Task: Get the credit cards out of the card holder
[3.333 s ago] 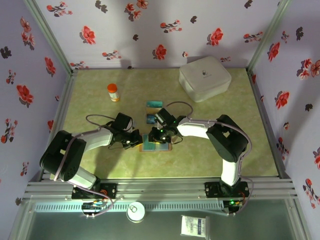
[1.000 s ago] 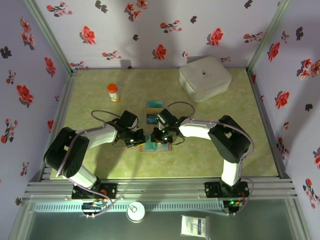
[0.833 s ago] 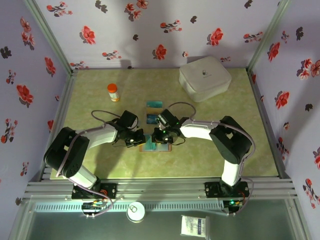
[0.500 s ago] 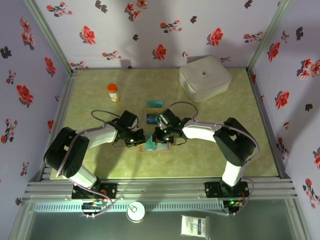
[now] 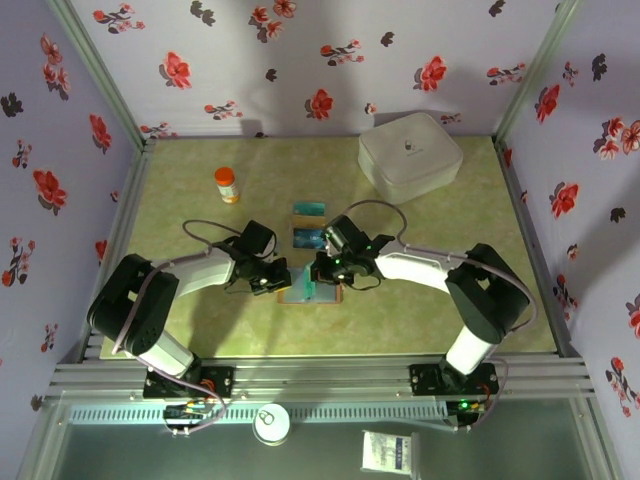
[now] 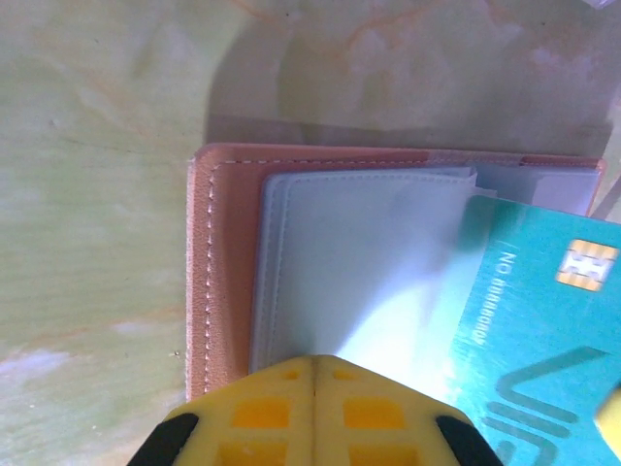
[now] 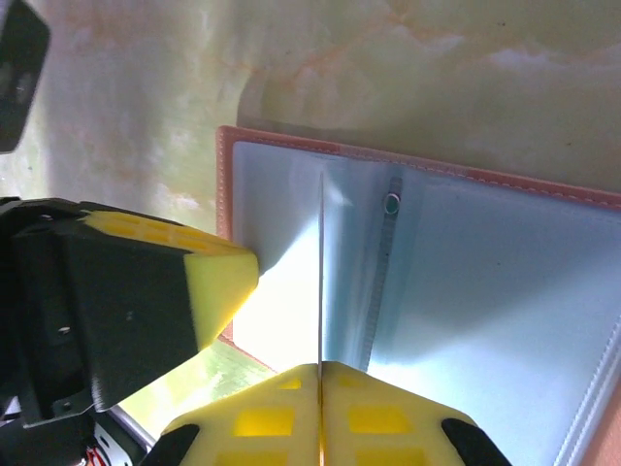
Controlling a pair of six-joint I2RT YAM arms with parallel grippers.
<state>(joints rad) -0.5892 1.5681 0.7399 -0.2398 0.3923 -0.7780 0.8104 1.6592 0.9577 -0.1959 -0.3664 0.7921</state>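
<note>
The card holder lies open on the table, a teal card partly out of its pocket. The right gripper is just closing on that card's edge. The left gripper, closed on nothing, pins the holder's left side. Two cards lie just beyond the holder, so probably the third pull.

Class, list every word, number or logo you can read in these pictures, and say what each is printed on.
"NO": on the teal card, left wrist view; the rest of that line is blurred.
Large grey letters lower on that card: cut off, unreadable.
Mark on the white box: too small to read.
Orange bottle: label too small to read.
</note>
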